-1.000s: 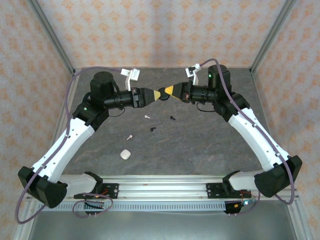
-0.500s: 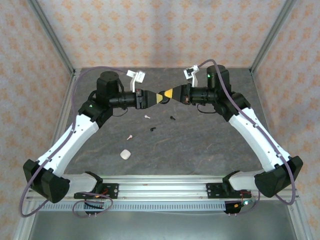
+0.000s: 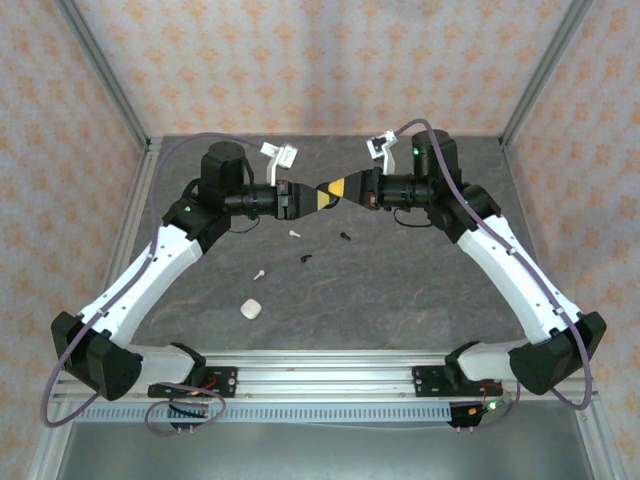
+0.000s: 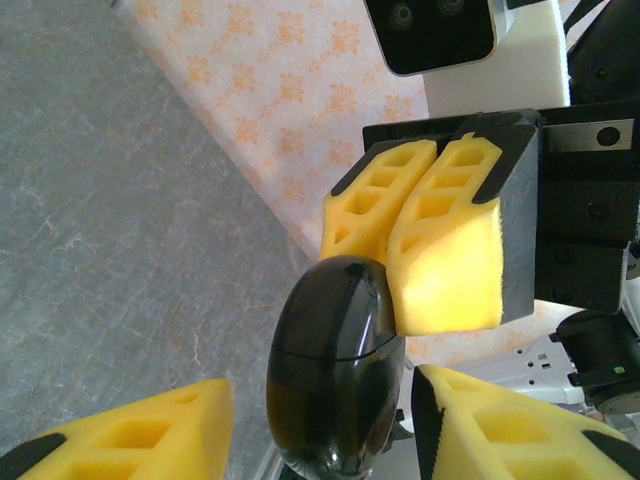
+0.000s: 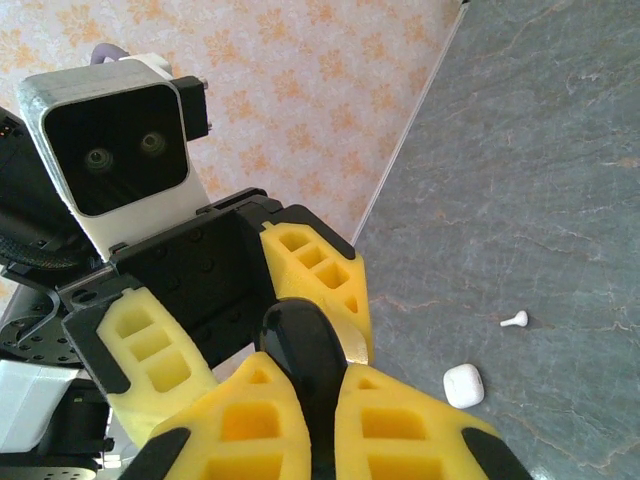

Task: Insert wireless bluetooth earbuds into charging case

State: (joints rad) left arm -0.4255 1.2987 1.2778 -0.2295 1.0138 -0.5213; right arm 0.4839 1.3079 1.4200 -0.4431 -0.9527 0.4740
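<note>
Right gripper [image 5: 322,375]: closed flat on a glossy black oval charging case [image 4: 325,320], its two yellow honeycomb fingers [image 5: 240,425] pinching the case's narrow sides.

Left gripper [image 4: 322,380]: jaws part-way apart, one yellow finger [image 4: 150,440] on each side of the same case. One finger sits close against the shell and a sliver of gap shows at the other. From here I cannot tell whether it is actually squeezing.

Black case: held up in the air over the far middle of the table, between the two gripper tips, which point at each other. Its lid seam is visible and the lid is shut.

White earbuds: two tiny white stemmed plastic buds lying loose on the table, one [image 3: 293,233] just below the meeting grippers, the other [image 3: 259,272] nearer the arm bases and to the left.

Black earbuds: two tiny black buds, also loose on the table and apart from each other, one [image 3: 345,237] below the right gripper and one [image 3: 305,258] a little nearer the front.

White case: a small rounded white plastic charging case [image 3: 250,309], closed, lying near the lower white bud.

Table: grey stone-look top [image 3: 400,290].
</note>
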